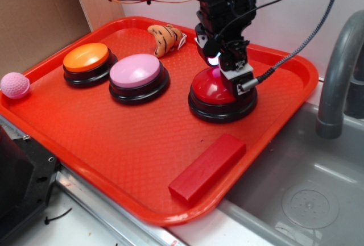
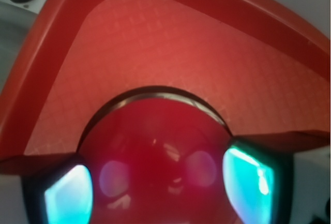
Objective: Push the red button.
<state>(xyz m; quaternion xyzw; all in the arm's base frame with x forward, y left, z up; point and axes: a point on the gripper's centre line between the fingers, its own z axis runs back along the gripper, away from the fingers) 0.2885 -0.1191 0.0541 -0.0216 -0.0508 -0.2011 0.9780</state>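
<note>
The red button (image 1: 211,90), a glossy red dome on a black round base, stands right of centre on the red tray (image 1: 114,161). My gripper (image 1: 220,67) points straight down onto the top of the dome and appears to touch it. In the wrist view the dome (image 2: 155,146) fills the lower middle. My gripper (image 2: 158,182) is open, with its two cyan-lit fingertips (image 2: 248,175) spread to either side of the dome. Nothing is held.
On the tray are an orange-domed button (image 1: 85,58), a pink-domed button (image 1: 135,71), a striped toy (image 1: 165,37) at the back and a flat red block (image 1: 207,167) near the front edge. A pink ball (image 1: 14,84) lies at the left edge of the tray. A sink (image 1: 307,195) and faucet (image 1: 338,81) are on the right.
</note>
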